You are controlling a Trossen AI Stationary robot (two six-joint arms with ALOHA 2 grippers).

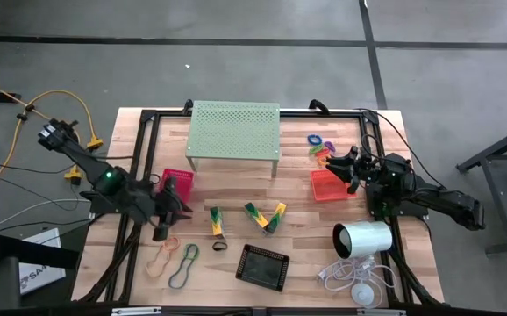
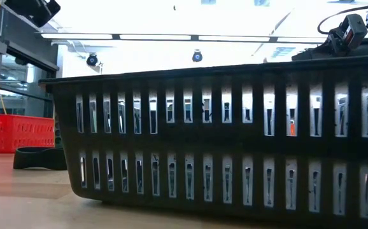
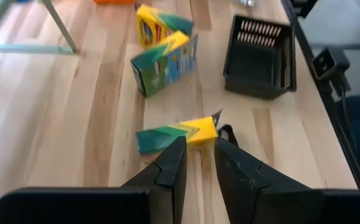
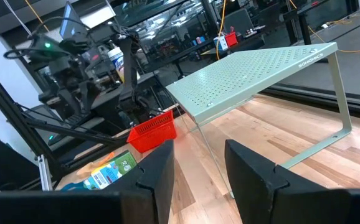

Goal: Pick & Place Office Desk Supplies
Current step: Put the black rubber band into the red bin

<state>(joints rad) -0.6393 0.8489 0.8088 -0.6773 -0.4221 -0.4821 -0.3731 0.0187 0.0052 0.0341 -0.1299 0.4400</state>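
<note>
Yellow-and-green crayon boxes lie mid-table: one (image 3: 177, 134) just past my left gripper's fingertips (image 3: 200, 146), two more (image 3: 164, 59) beyond it. My left gripper (image 1: 182, 212) hovers open and slanting down, with nothing between its fingers, beside the pink-red tray (image 1: 176, 182). The black mesh tray (image 1: 262, 266) stands near the front edge, and rubber-band loops (image 1: 173, 259) lie to its left. At the right, my right gripper (image 4: 198, 155) waits open and level over the orange tray (image 1: 331, 184), near the coloured rings (image 1: 319, 145).
A pale green perforated stand (image 1: 234, 132) stands at the far middle. A white cylinder (image 1: 363, 239) with a coiled white cable lies front right. A small black ring (image 1: 219, 245) rests by the nearest crayon box. The black tray (image 2: 222, 146) fills the low view.
</note>
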